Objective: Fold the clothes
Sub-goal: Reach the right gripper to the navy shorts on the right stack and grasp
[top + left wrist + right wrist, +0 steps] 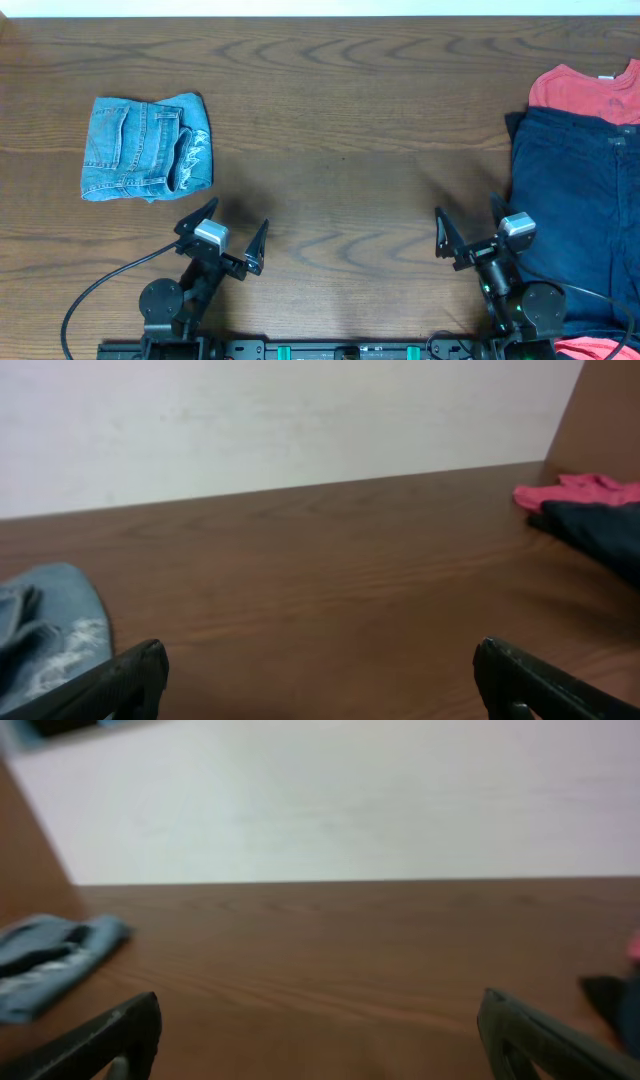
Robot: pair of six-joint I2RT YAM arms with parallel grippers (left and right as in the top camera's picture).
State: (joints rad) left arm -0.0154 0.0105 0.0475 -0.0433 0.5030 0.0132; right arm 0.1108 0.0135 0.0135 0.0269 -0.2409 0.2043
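Folded light-blue denim shorts [147,148] lie at the left of the wooden table [340,120]. At the right edge, dark navy shorts [575,210] lie spread flat over a red T-shirt [590,92]. My left gripper [230,225] hovers open near the front edge, just below and right of the denim shorts, holding nothing. My right gripper [468,218] stands open and empty beside the navy shorts' left edge. The left wrist view shows the denim shorts [45,625], the T-shirt [580,490] and the navy shorts [600,525] past my left gripper [320,660]. In the right wrist view my right gripper [320,1010] frames bare wood.
A bit of red cloth [600,348] shows at the front right corner under the navy shorts. A black cable [85,300] loops by the left arm's base. A pale wall [280,420] rises behind the table's far edge.
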